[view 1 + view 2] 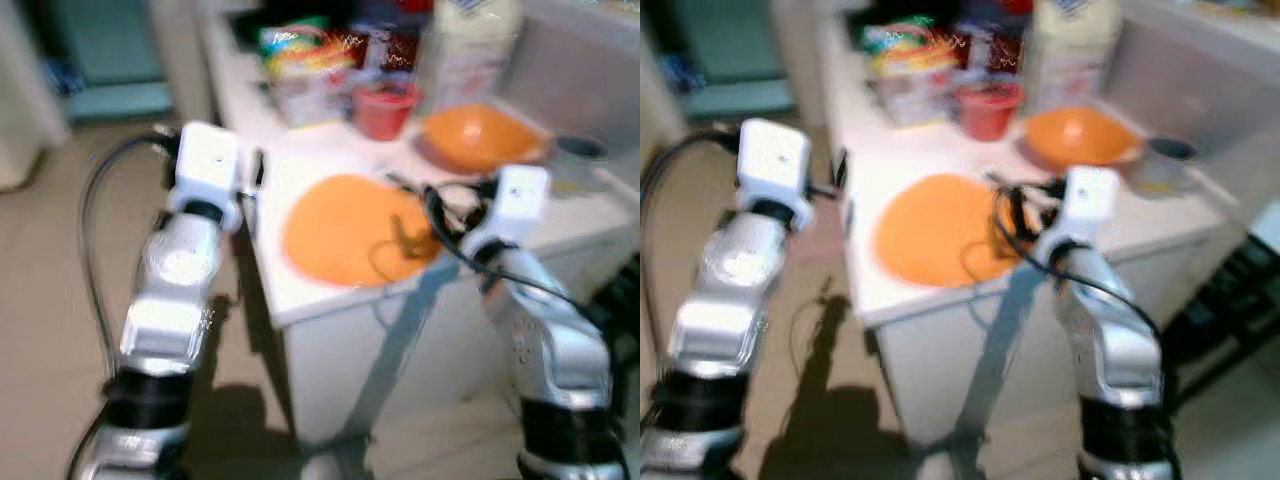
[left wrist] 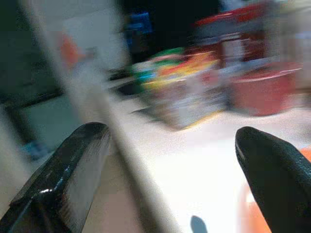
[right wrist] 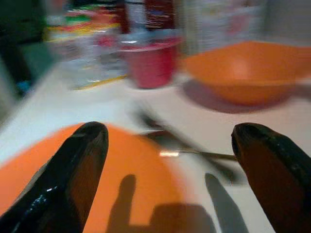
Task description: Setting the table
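An orange plate (image 1: 350, 230) lies flat near the front edge of a white table (image 1: 300, 290). Behind it to the right stands an orange bowl (image 1: 480, 135), and a red cup (image 1: 385, 108) stands further back. A dark spoon (image 3: 184, 145) lies on the table between plate and bowl. My right gripper (image 3: 170, 165) is open, low over the plate's right side, its fingers (image 3: 73, 170) pointing toward the cup and bowl. My left gripper (image 2: 175, 179) is open at the table's left edge, well above the tabletop.
Colourful food packages (image 1: 300, 50) and a tall white bag (image 1: 465, 45) crowd the back of the table. A grey cup (image 1: 580, 150) stands at the right, beside the bowl. Beige floor (image 1: 60, 300) lies to the left of the table. All views are blurred.
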{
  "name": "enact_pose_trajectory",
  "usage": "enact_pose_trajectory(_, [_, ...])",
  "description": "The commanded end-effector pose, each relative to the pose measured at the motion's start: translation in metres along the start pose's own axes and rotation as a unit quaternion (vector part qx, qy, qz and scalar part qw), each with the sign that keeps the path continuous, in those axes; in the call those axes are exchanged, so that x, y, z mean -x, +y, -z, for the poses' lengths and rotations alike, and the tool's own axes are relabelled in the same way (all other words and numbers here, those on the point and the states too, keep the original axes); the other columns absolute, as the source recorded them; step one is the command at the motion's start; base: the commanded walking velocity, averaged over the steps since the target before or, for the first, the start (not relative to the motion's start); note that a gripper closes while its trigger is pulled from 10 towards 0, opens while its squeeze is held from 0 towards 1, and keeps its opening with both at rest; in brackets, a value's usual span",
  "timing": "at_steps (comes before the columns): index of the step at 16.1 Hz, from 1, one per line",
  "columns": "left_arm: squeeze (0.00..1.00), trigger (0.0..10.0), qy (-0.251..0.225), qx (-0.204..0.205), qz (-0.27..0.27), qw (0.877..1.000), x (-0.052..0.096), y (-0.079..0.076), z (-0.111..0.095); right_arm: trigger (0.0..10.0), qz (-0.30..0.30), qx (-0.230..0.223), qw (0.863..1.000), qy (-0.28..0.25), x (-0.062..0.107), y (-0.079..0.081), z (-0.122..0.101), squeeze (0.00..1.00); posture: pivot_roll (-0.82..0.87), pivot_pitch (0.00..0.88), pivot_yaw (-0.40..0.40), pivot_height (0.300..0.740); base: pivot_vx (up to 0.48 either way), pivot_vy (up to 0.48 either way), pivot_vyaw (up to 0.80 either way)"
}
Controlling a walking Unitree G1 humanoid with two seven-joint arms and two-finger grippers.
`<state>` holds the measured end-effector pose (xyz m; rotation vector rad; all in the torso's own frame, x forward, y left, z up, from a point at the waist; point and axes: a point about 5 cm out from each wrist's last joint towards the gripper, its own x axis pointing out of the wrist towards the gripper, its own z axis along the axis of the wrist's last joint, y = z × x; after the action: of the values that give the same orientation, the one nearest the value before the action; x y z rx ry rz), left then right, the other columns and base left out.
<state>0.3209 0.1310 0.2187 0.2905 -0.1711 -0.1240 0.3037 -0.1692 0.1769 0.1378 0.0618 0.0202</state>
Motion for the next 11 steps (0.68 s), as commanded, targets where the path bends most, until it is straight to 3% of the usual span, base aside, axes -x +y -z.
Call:
enact_pose_trajectory(1, [0.00,10.0,-0.004,0.002,-0.001,1.000,0.000,0.005,-0.001,10.0,-0.007,-0.001,1.000,-0.008,0.000,0.005,-0.006,0.00,0.04,0.000,-0.020,0.740,0.000,0.000,0.00])
enact_pose_trajectory(4, [0.00,10.0,0.002,0.020,0.048,0.999,0.003,-0.005,0.002,10.0,-0.004,-0.001,1.000,-0.003,0.002,0.004,-0.008,0.00,0.03,0.000,-0.019,0.740,0.000,0.000,0.00])
enact_pose_trajectory(8, [0.00,10.0,0.045,0.061,0.121,0.990,0.003,-0.015,0.017,10.0,0.000,-0.009,1.000,0.020,0.004,-0.008,-0.008,0.00,0.03,0.000,-0.020,0.740,0.000,0.000,0.00])
enact_pose_trajectory(9, [0.00,10.0,0.052,0.077,0.147,0.985,0.003,-0.018,0.020,10.0,-0.006,-0.017,1.000,0.021,0.004,-0.012,-0.010,0.55,0.03,0.000,-0.020,0.740,0.000,0.000,0.00])
enact_pose_trajectory(10, [0.00,10.0,0.052,0.112,0.176,0.977,0.001,-0.022,0.021,10.0,-0.009,-0.020,1.000,0.022,0.004,-0.016,-0.013,1.00,0.03,0.000,-0.020,0.740,0.000,0.000,0.00])
enact_pose_trajectory(11, [0.00,10.0,0.053,0.123,0.190,0.973,0.000,-0.023,0.021,10.0,-0.011,-0.021,0.999,0.023,0.003,-0.019,-0.014,1.00,0.03,0.000,-0.023,0.740,0.000,0.000,0.00])
